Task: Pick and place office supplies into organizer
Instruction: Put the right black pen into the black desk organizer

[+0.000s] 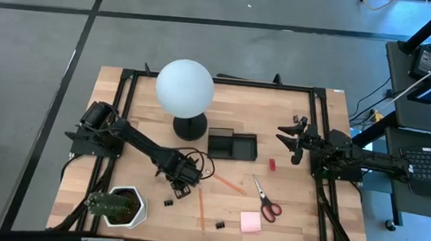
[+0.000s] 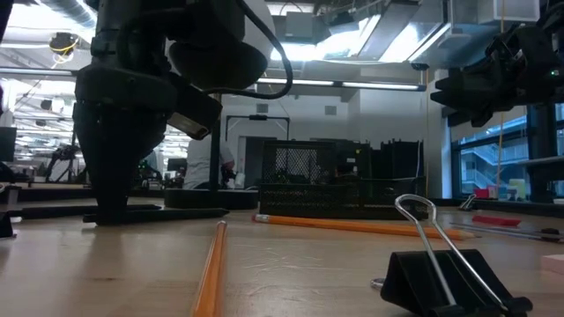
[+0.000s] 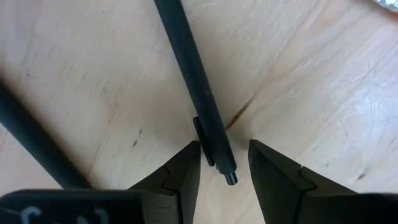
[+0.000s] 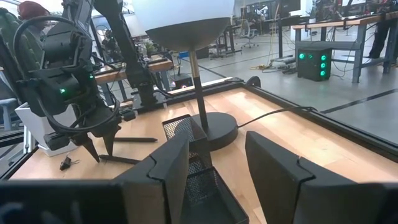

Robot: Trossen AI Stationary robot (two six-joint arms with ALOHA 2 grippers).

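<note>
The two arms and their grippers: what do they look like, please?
Both arms are dark, built of jointed segments, with loose black cables looping near the left gripper. Each gripper, like the right gripper, ends in two dark wedge-shaped fingers with stepped notches.

Two black pens [image 3: 193,74], two orange pencils [image 1: 228,184], three binder clips [image 1: 169,203], one scissors [image 1: 265,200]

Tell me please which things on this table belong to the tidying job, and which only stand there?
Belong to the job:
black pen between the open left gripper's fingers
orange pencils
scissors
pink sticky-note pad
binder clips
small red block
organizer

Only standing there:
globe lamp
potted plant
right gripper, open, waiting near the organizer
</note>
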